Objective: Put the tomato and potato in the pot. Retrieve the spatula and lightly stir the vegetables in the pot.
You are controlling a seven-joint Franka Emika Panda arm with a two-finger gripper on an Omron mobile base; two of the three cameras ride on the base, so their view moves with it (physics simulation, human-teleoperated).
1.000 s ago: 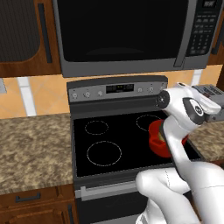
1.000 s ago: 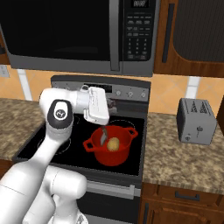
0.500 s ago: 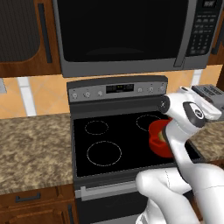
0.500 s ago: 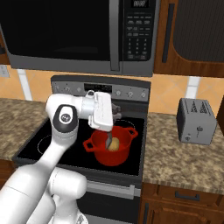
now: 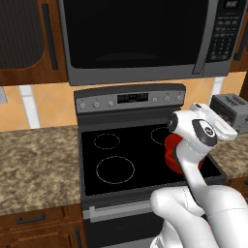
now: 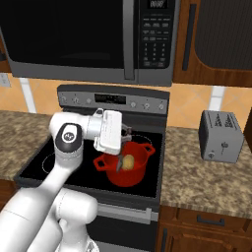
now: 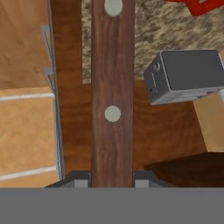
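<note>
The red pot (image 6: 125,165) sits on the stove (image 6: 59,162) at the front burner nearest the toaster (image 6: 221,136), and the potato (image 6: 128,161) lies inside it, a pale lump against the far wall. I cannot make out a tomato in there; the hand hides part of the mouth. The spatula (image 7: 112,92) is clenched in the claw (image 6: 119,160): from the hand camera its brown wooden handle runs straight from 6 o'clock to 12 o'clock between the two finger tips, and in the right base view the grey blade hangs down into the pot just beside the potato, at its 9 o'clock. So the stirring looks to be in hand.

The danger now is force. The pot is light-looking and stands near the front edge of the stove; a wide or hard sweep could shove it off its burner or tip it. A blade pressed against the potato could flick it over the rim. The thin handle could also twist in the grip.
</note>
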